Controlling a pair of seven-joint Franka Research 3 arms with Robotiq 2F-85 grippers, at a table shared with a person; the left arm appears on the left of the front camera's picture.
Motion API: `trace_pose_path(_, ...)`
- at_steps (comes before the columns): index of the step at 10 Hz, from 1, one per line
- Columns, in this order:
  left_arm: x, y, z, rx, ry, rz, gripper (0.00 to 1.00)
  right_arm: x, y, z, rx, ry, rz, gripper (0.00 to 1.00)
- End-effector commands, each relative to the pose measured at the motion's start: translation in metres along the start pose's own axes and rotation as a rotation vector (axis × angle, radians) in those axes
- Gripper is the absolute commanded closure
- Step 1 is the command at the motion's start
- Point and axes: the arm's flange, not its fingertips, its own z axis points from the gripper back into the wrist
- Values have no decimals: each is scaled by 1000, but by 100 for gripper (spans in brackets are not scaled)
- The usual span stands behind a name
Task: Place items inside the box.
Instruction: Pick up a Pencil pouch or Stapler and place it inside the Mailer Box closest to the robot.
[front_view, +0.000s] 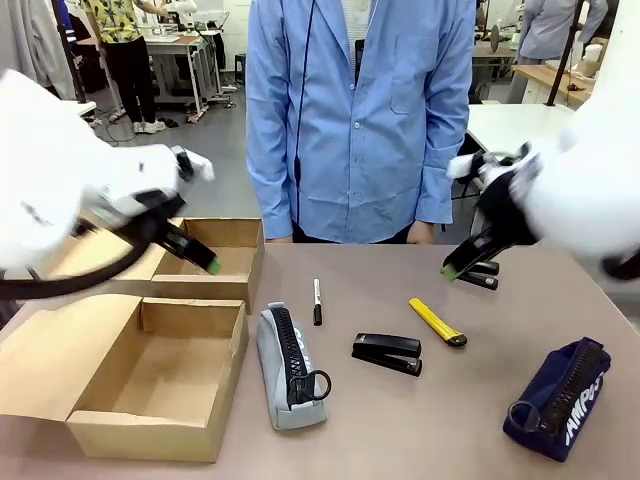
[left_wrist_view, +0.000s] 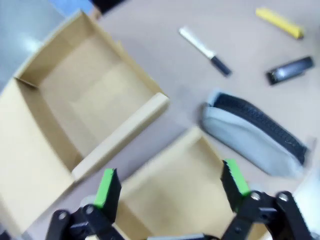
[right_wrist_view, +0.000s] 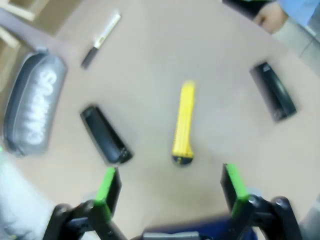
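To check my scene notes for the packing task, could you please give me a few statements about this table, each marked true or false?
1. The yellow utility knife lies on the table. True.
2. The grey pencil case is inside the near box. False: it lies on the table beside that box.
3. The left gripper and the right gripper both have open jaws holding nothing. True.
4. The navy pencil case touches the pen. False: they lie well apart, the navy case toward the robot's right.
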Motion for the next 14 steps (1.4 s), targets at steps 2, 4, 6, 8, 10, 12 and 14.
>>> trace_pose_path(2,-75,41,122,-329,-26,69,0,-42,-69,136,183,-6,-323,0)
trace_pose_path(4,-152,116,174,-464,-241,301,0,-125,-154,187,397,-181,-544,0)
trace_pose_path(6,-231,162,185,-507,-548,556,0,-219,-234,198,532,-428,-782,0)
trace_pose_path(8,-273,163,159,-592,-726,793,0,-295,-277,176,558,-484,-1043,0)
trace_pose_path(10,-263,152,138,-605,-795,974,0,-313,-275,156,419,-455,-1062,0)
trace_pose_path(12,-306,211,199,-582,-676,842,0,-337,-277,180,531,-452,-1082,0)
trace_pose_path(14,-306,211,199,-582,-676,842,0,-337,-277,180,531,-452,-1082,0)
